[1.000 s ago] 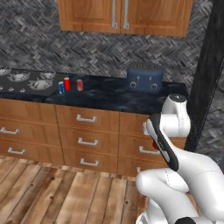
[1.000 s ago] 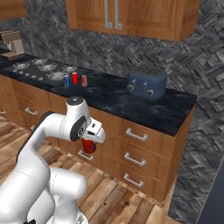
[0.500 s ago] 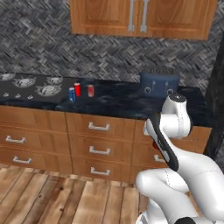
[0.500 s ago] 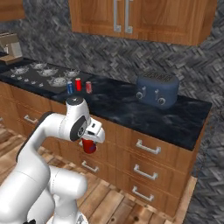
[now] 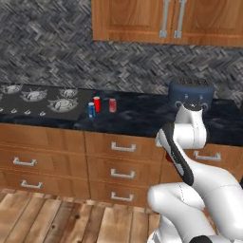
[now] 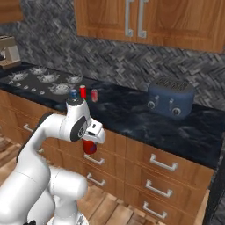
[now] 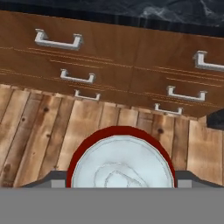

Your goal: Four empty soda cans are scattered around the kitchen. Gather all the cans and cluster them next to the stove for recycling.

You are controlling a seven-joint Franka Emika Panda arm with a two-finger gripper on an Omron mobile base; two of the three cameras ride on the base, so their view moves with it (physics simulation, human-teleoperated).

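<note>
End effector (image 6: 90, 147) grips red can (image 7: 120, 158), drawer fronts (image 7: 109, 74) well apart.

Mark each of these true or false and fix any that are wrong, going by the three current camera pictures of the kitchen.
1. Three small cans stand on the dark counter beside the black gas cooktop. True.
2. All three of those cans are red. False: one is the blue can, two are red.
3. The gripper holds a red can with a silvery top. True.
4. The held can is over the counter. False: the hand view shows it above the wooden floor, in front of the drawers.
5. The dark blue toaster sits between the cans and the cooktop. False: it sits further along the counter, away from the cooktop.
</note>
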